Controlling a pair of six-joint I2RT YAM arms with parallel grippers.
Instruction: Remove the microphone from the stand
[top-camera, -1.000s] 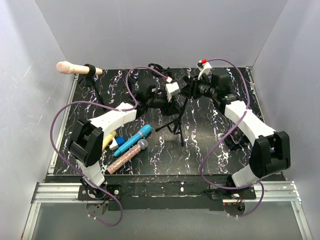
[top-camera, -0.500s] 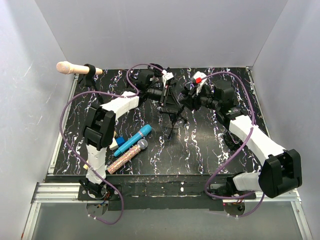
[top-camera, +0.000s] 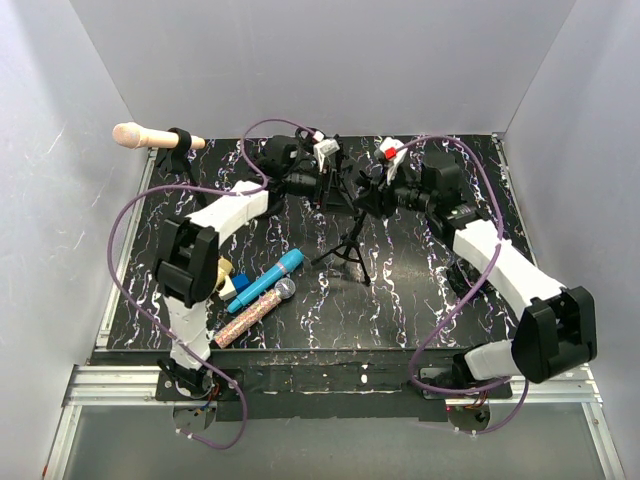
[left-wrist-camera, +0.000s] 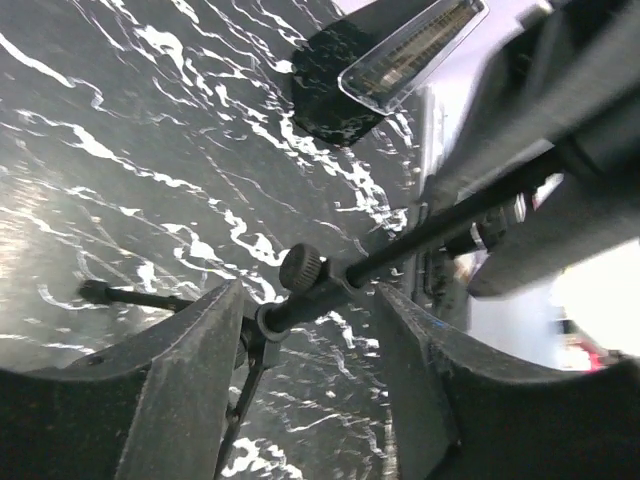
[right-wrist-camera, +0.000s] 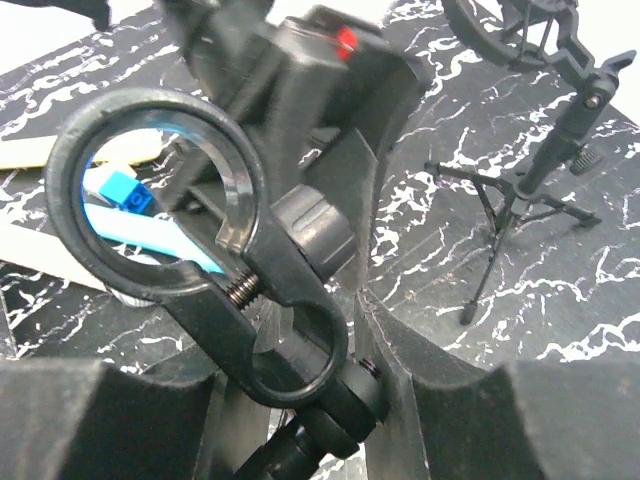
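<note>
A beige-pink microphone (top-camera: 130, 135) sits in the black clip (top-camera: 180, 140) of a stand at the far left corner, away from both grippers. A second black tripod stand (top-camera: 350, 245) stands mid-table. Its ring clip (right-wrist-camera: 240, 200) is empty. My right gripper (top-camera: 372, 198) (right-wrist-camera: 300, 350) is shut on the joint just below that ring. My left gripper (top-camera: 328, 185) (left-wrist-camera: 305, 305) is open, and its fingers straddle the stand's pole (left-wrist-camera: 440, 225) near a knurled knob (left-wrist-camera: 300, 268).
A blue microphone (top-camera: 268, 279), a glittery pink microphone (top-camera: 250, 315) and a yellow piece (top-camera: 215, 278) lie at the front left. Another tripod (right-wrist-camera: 520, 190) shows in the right wrist view. Grey walls enclose the table, and purple cables loop over both arms.
The left arm's elbow has swung back and left, and its gripper stayed at the stand. The right gripper moved slightly toward the front. The held stand, tilted before, is nearer upright.
</note>
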